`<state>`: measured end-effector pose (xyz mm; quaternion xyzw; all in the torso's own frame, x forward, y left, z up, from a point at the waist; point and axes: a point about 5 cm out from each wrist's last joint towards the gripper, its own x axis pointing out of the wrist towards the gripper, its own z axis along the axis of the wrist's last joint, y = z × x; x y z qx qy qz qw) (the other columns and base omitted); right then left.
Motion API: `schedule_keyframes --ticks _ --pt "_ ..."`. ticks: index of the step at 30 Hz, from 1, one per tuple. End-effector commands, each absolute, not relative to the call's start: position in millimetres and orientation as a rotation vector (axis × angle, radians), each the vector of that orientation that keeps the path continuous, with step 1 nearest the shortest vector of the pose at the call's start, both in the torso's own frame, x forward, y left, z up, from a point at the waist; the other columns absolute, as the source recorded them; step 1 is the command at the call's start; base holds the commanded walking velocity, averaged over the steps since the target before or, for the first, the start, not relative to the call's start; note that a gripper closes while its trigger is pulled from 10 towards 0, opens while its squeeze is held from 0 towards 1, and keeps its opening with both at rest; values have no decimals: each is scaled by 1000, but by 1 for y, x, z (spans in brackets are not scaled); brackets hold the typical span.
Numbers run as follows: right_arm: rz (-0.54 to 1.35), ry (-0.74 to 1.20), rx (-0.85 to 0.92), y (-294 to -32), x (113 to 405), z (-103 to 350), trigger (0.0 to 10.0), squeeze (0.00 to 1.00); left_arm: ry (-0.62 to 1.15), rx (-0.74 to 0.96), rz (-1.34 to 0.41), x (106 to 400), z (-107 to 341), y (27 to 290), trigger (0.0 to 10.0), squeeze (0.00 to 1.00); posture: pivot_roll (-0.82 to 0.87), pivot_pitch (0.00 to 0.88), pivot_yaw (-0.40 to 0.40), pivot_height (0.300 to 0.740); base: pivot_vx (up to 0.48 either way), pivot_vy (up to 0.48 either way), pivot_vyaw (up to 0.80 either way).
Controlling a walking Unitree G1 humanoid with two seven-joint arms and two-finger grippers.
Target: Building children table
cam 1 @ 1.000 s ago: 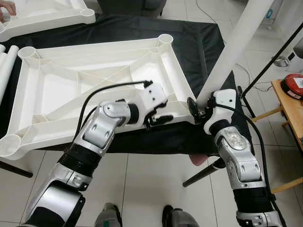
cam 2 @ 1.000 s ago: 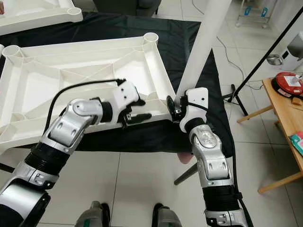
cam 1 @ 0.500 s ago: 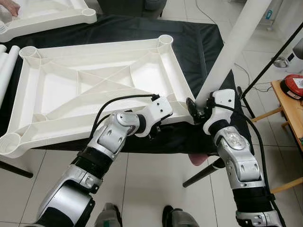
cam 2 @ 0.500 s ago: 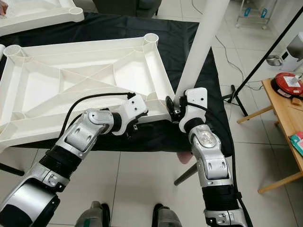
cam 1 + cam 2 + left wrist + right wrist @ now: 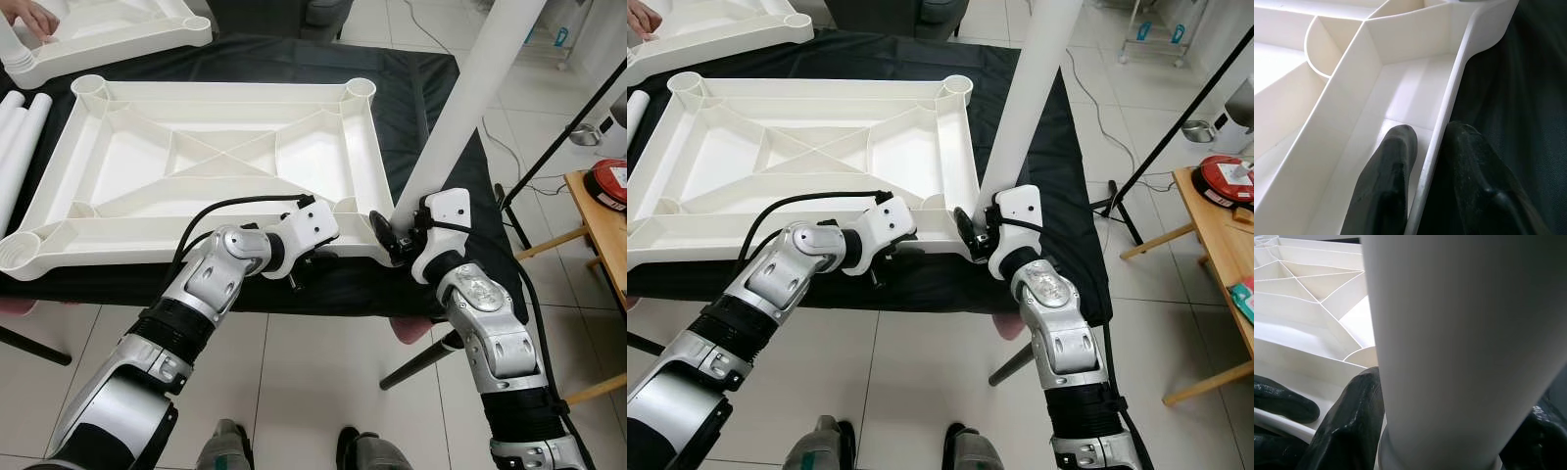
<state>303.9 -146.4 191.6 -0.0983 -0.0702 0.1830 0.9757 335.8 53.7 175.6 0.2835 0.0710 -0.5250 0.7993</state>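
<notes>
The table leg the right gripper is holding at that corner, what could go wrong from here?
1. The white table leg stands tilted in the right gripper, so it may jam or miss the corner socket.
2. The left gripper pinches only the thin rim of the upturned tabletop; a push on the leg might make it slip and the top slide on the black cloth.

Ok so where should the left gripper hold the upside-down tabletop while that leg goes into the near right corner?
Best on the near rim of the tabletop, beside the corner where the right gripper holds the leg. That rim is a thin upright wall, so the left gripper can straddle it from the robot's side, one of its fingers inside and one outside, as it does now.
</notes>
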Motion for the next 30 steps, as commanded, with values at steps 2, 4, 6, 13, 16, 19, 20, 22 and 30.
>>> schedule_keyframes --ticks 2,4,6,13,16,19,20,22,30 --pt "417 -122 -204 -142 300 188 10000 0 183 610 -1380 322 174 47 0 0 140 168 -6 740 0 0 0" --pt "442 -121 -216 -141 299 188 10000 0 165 578 -1439 318 176 46 0 0 140 170 -7 740 0 0 0" --pt "472 -123 -230 -140 297 189 10000 0 146 535 -1495 313 180 43 0 0 140 170 -7 740 0 0 0" --pt "700 -151 -307 -139 283 202 10000 0 105 505 -1630 298 182 33 0 0 131 169 -5 740 0 0 0" --pt "730 -156 -352 -142 282 206 10000 0 99 512 -1634 297 181 31 0 0 131 170 -5 740 0 0 0" --pt "720 -156 -369 -148 285 210 10000 1000 90 532 -1628 297 181 29 0 0 129 170 -8 740 0 0 0" --pt "725 -154 -377 -150 285 212 10000 1000 82 546 -1622 297 180 28 0 0 130 170 -10 740 0 0 0" --pt "740 -150 -391 -151 285 213 10000 1000 73 560 -1615 298 180 26 0 0 130 170 -10 740 0 0 0" --pt "933 -157 -419 -149 278 227 10000 0 13 603 -1659 293 183 21 0 0 128 170 -9 740 0 0 0"
